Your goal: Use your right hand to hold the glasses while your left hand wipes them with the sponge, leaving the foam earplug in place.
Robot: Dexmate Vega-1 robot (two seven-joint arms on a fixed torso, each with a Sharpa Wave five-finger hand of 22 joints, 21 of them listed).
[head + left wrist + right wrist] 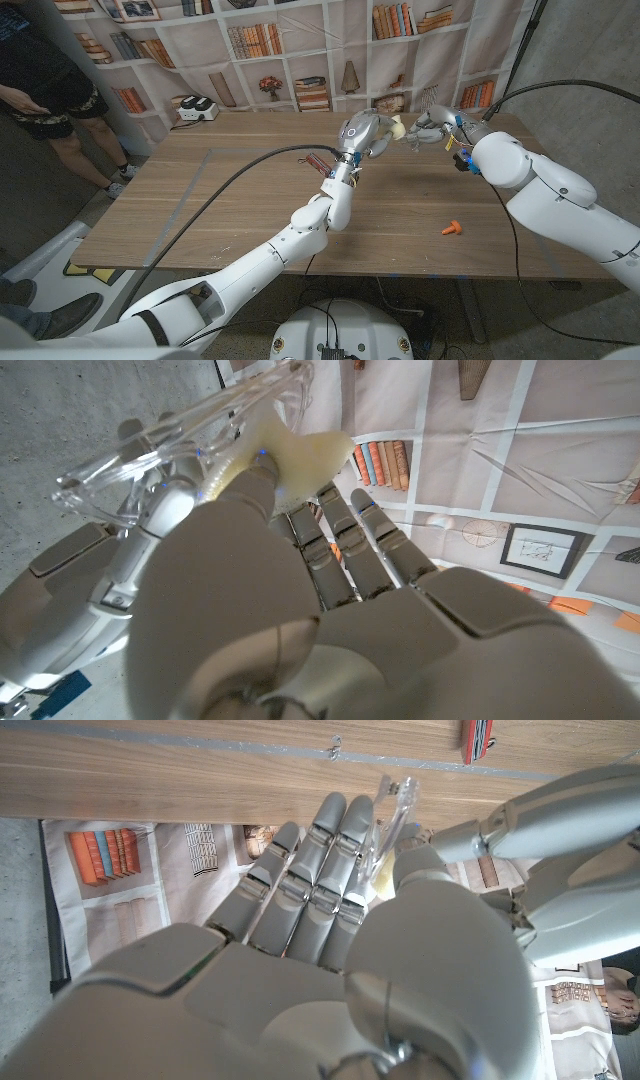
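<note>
Wood: table (pixel 240 210) spans the middle of the head view, a pale taped outline marked on its left half.
Clear plastic: glasses (pixel 180 435) are held up above the table at the upper centre-right of the head view, between the two hands; in the left wrist view they sit at the upper left.
Right hand (pixel 437 127): the glasses are gripped by it, fingers closed around the frame, as seen in the right wrist view (pixel 330 910).
Left hand (pixel 362 133): a cream sponge (pixel 300 455) is pinched in its fingertips and pressed against the glasses.
Orange: foam earplug (pixel 453 228) lies on the table at the right of the head view, well apart from both hands.
Red: a small object (pixel 318 160) lies on the table just beside the left wrist; its kind cannot be told.
Backdrop: printed bookshelf curtain (pixel 270 50) hangs behind the table.
Person (pixel 50 90): stands at the upper left edge of the head view.
</note>
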